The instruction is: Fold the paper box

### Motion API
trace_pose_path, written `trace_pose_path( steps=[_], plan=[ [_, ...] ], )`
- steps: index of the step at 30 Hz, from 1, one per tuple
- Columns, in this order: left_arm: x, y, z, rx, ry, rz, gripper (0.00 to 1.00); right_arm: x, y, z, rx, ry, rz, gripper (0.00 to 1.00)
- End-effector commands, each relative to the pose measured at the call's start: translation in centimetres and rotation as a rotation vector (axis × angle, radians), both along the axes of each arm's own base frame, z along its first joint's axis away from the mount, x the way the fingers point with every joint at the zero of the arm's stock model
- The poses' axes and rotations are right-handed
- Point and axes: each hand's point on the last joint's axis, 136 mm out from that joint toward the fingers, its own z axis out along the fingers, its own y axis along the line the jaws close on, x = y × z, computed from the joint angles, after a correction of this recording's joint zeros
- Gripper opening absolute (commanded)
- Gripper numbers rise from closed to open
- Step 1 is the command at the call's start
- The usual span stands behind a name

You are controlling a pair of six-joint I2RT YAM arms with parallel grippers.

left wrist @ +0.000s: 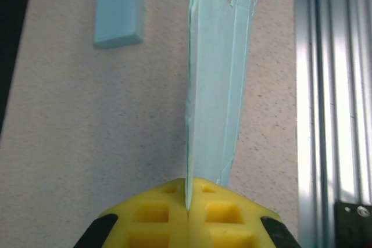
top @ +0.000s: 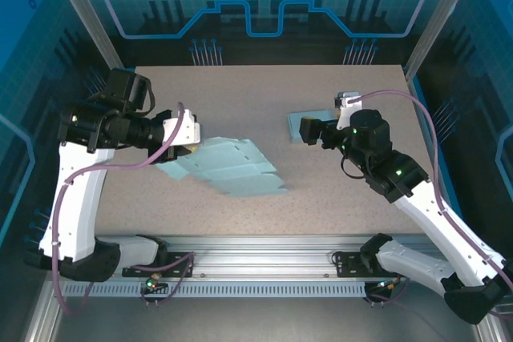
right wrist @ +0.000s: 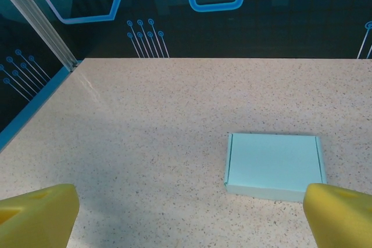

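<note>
Pinching flat paper box sheet (top: 232,167) in clenched left gripper (left wrist: 188,201) (edge-on from its wrist camera); holding right gripper (right wrist: 189,213) released, jaws wide, near small folded box (right wrist: 274,165).

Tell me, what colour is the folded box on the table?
Pale turquoise folded box, clearest in the right wrist view.

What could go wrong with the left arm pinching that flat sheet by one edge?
1. The left gripper is shut on only one edge of the unfolded paper box; the thin sheet may slip or sag.
2. The right gripper is open and off the sheet, so one-handed creasing could twist it.
3. It hovers near the folded box and might knock it.
</note>
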Motion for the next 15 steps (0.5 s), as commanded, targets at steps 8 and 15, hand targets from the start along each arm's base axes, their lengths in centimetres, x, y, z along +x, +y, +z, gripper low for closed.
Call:
trace_pose_path(
  steps=[8,15],
  plan=[
    [6.3,-0.9,-5.5,0.083,0.254,0.037,0.00,0.1,-1.8,-0.8,0.002,0.043,-0.097,1.00],
    [17.3,-1.5,-9.7,0.124,0.155,0.237,0.00,-0.1,-2.9,-1.6,-0.009,0.098,-0.160,1.00]
  ],
)
